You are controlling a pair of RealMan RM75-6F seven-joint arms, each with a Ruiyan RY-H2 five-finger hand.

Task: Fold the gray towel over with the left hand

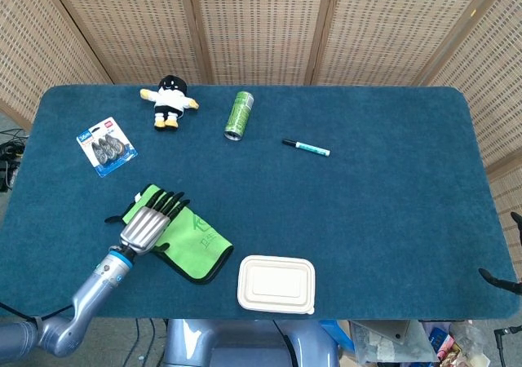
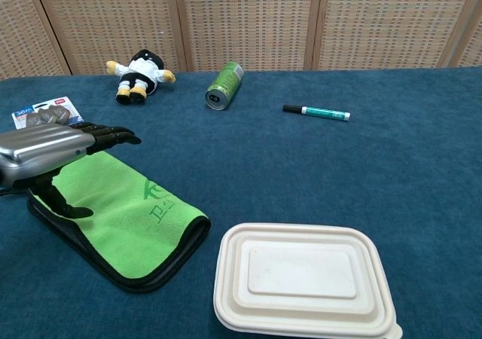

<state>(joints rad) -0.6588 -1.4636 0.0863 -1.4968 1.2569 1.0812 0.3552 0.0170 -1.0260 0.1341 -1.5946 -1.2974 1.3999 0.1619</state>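
The towel point(image 1: 198, 242) point(image 2: 129, 212) lies folded near the table's front left, its green face up and a dark gray layer showing along its edges. My left hand point(image 1: 148, 225) point(image 2: 47, 148) hovers flat over the towel's left end, fingers stretched out and apart, thumb pointing down towards the cloth. It holds nothing. Two dark tips point(image 1: 494, 277) show past the table's right front corner; they may belong to my right hand, but too little shows to tell.
A white lidded container point(image 1: 276, 284) point(image 2: 301, 279) sits right of the towel at the front edge. Further back lie a green can point(image 1: 239, 115), a marker point(image 1: 306, 148), a plush doll point(image 1: 170, 99) and a blister pack point(image 1: 106, 145).
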